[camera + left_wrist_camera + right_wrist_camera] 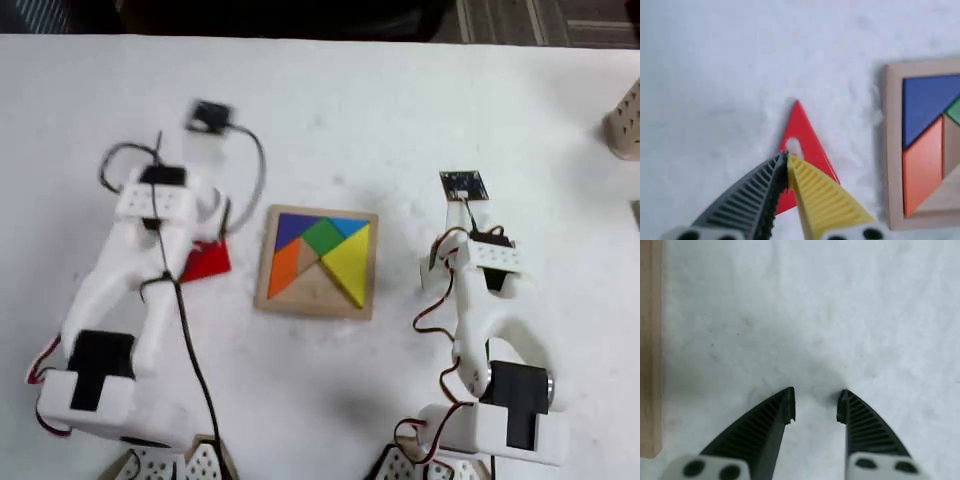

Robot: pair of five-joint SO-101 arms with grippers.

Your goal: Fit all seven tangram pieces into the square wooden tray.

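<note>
you're on the red triangle now, as i read it. it lies flat on the table, outside the tray and just beside its left rim, with your left arm over it. inside the tray you already have blue, green, orange and yellow pieces, plus a bluish one at the far right corner. a wood-coloured patch shows along the near edge. i can't tell whether that is an open gap or a pale piece, so check it before you commit.

the next move likely calls for a real hold on the red piece, or a careful slide. after that comes a lift over the rim and a turn so its edges match whatever slot is left. expect a tight fit; a tilted piece may ride up on its neighbours.

your left gripper is closed tip to tip, and nothing shows between the jaws. the tips sit right over the triangle's middle. i can't tell whether they press on it or hang just above.

your right gripper is on the tray's other side, above the table. its jaws are parted by a moderate gap, and it holds and touches nothing.
</note>
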